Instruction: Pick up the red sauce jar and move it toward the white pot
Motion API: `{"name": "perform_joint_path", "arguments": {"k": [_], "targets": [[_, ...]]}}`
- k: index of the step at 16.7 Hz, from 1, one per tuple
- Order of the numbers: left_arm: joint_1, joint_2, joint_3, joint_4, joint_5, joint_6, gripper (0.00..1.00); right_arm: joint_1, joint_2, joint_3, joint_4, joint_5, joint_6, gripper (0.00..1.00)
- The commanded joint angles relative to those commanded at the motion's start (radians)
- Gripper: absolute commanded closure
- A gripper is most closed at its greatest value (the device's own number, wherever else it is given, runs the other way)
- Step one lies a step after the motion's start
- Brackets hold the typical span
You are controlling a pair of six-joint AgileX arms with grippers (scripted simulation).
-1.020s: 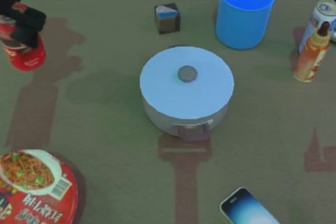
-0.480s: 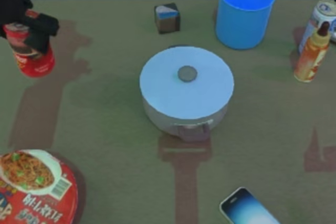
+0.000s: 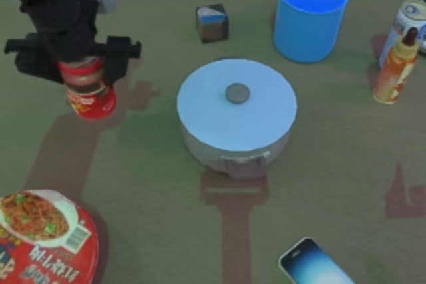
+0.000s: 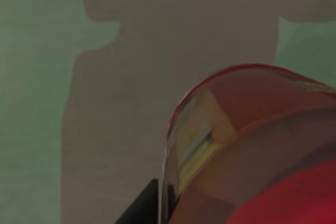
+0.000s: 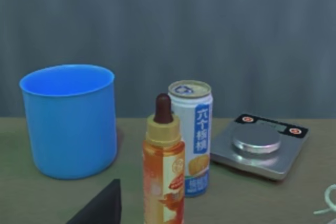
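Note:
The red sauce jar (image 3: pixel 88 91) hangs above the table at the left, red lid up and its red-yellow label facing out. My left gripper (image 3: pixel 82 66) is shut on its upper part, coming down from above. In the left wrist view the jar (image 4: pixel 252 150) fills the lower right of the frame over its own shadow, with one dark finger (image 4: pixel 140 207) against its side. The white pot (image 3: pixel 236 108), with a flat lid, grey knob and side handle, stands at the table's middle, to the right of the jar with a gap between them. My right gripper (image 5: pixel 100 208) is out of the top view; only a dark part of it shows.
A blue cup (image 3: pixel 311 14) stands at the back right and a small cube (image 3: pixel 212 22) behind the pot. An orange bottle (image 3: pixel 395 64) and a can (image 3: pixel 409 21) are at the right edge, by a scale (image 5: pixel 260 144). A noodle bowl (image 3: pixel 43 237) and a phone (image 3: pixel 313 264) lie in front.
My left gripper has carried the jar from the far left edge to the right, toward the pot. The jar now hangs upright. Nothing else has moved.

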State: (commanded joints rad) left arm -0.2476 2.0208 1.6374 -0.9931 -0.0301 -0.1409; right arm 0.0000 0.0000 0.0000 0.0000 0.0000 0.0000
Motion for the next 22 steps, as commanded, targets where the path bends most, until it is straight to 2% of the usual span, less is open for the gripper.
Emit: {"name": "perform_joint_path", "arguments": {"k": [2,5,10,16,21,22], "targets": [[-0.039,-0.017,-0.054,0.038,-0.02,-0.096,1.0,0.0,0.0,0.0,0.0,0.0,0.0,0.0],[-0.069,-0.031,-0.097,0.066,-0.035,-0.16,1.0,0.0,0.0,0.0,0.0,0.0,0.0,0.0],[-0.065,-0.025,-0.098,0.068,-0.033,-0.157,1.0,0.0,0.0,0.0,0.0,0.0,0.0,0.0],[-0.062,0.04,-0.174,0.219,-0.033,-0.153,1.0,0.0,0.0,0.0,0.0,0.0,0.0,0.0],[-0.062,0.049,-0.182,0.232,-0.033,-0.153,1.0,0.0,0.0,0.0,0.0,0.0,0.0,0.0],[-0.062,0.049,-0.182,0.232,-0.033,-0.153,0.92,0.0,0.0,0.0,0.0,0.0,0.0,0.0]]}}
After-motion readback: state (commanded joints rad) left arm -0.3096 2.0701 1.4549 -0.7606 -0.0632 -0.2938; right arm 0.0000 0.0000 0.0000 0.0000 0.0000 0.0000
